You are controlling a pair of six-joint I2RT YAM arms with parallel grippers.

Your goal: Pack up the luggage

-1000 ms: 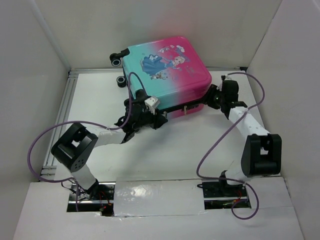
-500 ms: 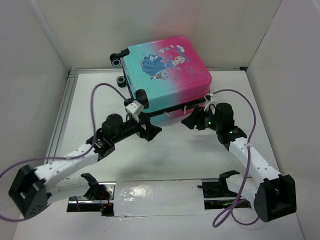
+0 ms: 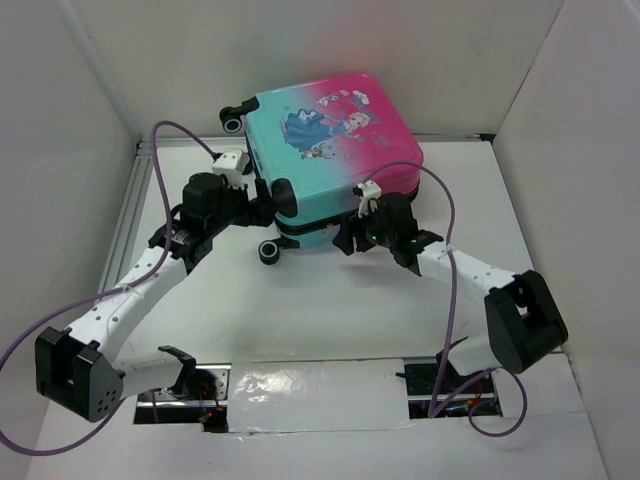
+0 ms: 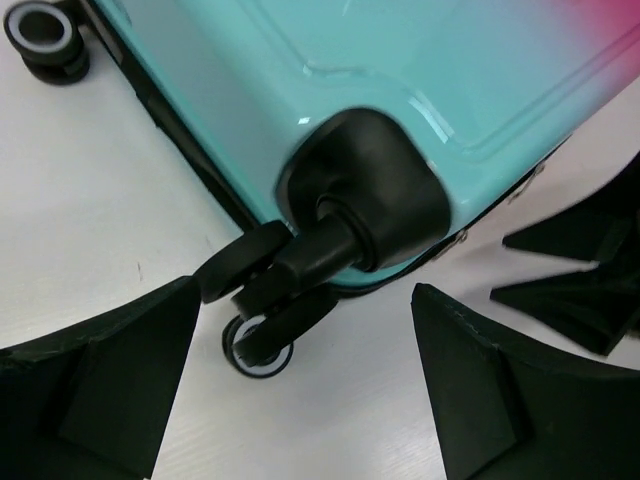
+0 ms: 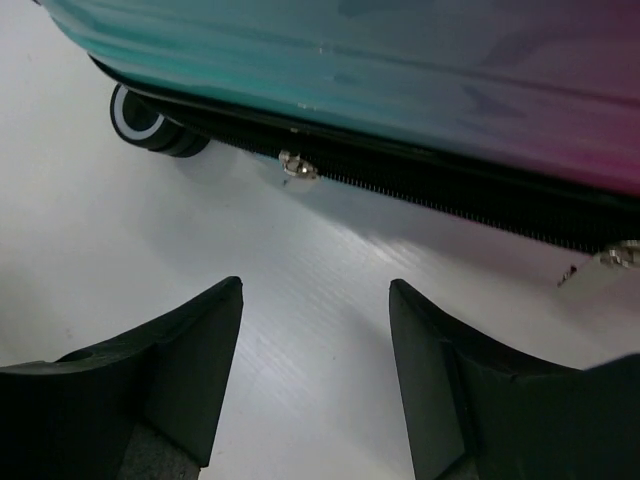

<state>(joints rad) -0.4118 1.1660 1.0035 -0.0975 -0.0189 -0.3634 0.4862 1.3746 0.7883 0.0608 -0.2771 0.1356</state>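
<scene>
At the back of the white table [image 3: 330, 310] the luggage [image 3: 335, 150] lies closed, its cartoon princess print facing up and too small to make out any writing. The left gripper [image 3: 262, 207] gapes wide at a corner wheel [image 4: 262, 345]. The right gripper [image 5: 316, 300], jaws apart and empty, faces the zip [image 5: 420, 185].

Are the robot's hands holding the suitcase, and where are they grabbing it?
Nothing is held. The left gripper stands open around a corner wheel of the luggage without gripping it. The right gripper is open before the zipper.
</scene>
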